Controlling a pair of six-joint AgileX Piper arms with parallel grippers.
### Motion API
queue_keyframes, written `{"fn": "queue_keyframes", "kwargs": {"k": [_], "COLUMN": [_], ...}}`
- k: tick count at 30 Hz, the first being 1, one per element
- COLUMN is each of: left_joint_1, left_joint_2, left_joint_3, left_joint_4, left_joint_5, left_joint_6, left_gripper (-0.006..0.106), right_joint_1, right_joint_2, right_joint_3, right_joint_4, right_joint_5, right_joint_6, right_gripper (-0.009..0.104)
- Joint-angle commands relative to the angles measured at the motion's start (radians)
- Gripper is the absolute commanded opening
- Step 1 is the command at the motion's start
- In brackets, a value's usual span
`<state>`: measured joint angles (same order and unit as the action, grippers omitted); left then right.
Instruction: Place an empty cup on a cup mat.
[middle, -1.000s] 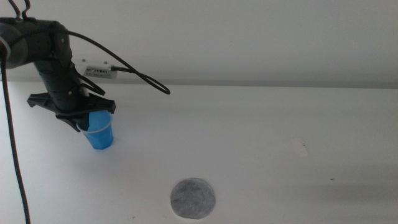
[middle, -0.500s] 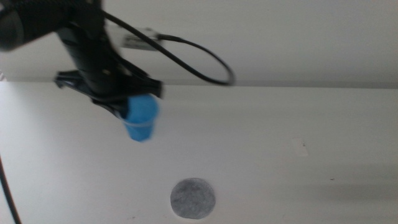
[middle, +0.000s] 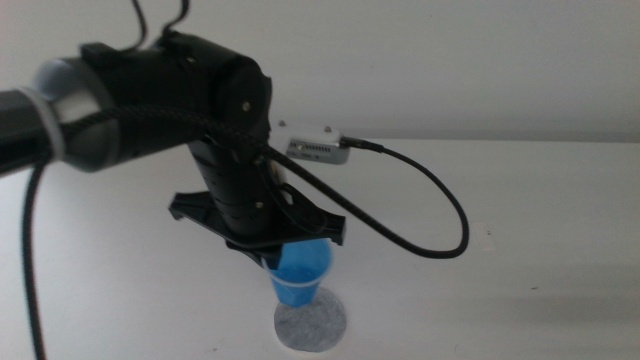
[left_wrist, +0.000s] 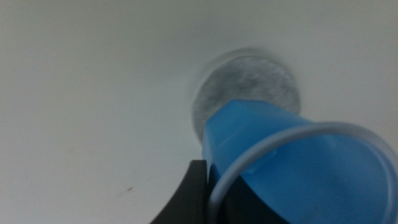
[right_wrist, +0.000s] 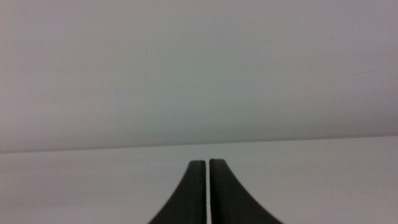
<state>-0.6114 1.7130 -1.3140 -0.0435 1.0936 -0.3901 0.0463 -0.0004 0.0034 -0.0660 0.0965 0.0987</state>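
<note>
My left gripper (middle: 285, 255) is shut on the rim of the small bright blue cup (middle: 300, 276) and holds it upright just above the grey speckled cup mat (middle: 312, 324). In the left wrist view the cup (left_wrist: 292, 155) fills the near part of the picture, with its paler rim toward the camera. The cup mat (left_wrist: 249, 84) lies right behind its base. Whether the base touches the mat I cannot tell. My right gripper (right_wrist: 208, 163) is shut and empty, out of the middle view, facing bare table and wall.
The left arm (middle: 150, 95) reaches in from the left over the middle of the table, trailing a black cable (middle: 440, 215). A small faint mark (middle: 484, 236) lies on the white table to the right.
The left gripper has carried the cup from the far left of the table toward the right and nearer, raising it to just above the cup mat. The mat has not moved.
</note>
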Motion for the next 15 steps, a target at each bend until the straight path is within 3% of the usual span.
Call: {"fn": "queue_keyframes", "kwargs": {"k": [1, 15], "left_joint_1": [-0.01, -0.038], "left_joint_2": [0.024, 0.121], "left_joint_3": [0.004, 0.015], "left_joint_4": [-0.04, -0.034], "left_joint_5": [-0.039, -0.086], "left_joint_6": [-0.01, -0.012], "left_gripper": [-0.002, -0.002], "right_joint_1": [0.002, 0.002], "right_joint_2": [-0.036, -0.036], "right_joint_3": [0.035, 0.035], "right_joint_4": [-0.01, -0.01], "right_joint_5": [-0.006, -0.006], "right_joint_6": [-0.001, -0.001], "right_gripper": [-0.002, -0.002]}}
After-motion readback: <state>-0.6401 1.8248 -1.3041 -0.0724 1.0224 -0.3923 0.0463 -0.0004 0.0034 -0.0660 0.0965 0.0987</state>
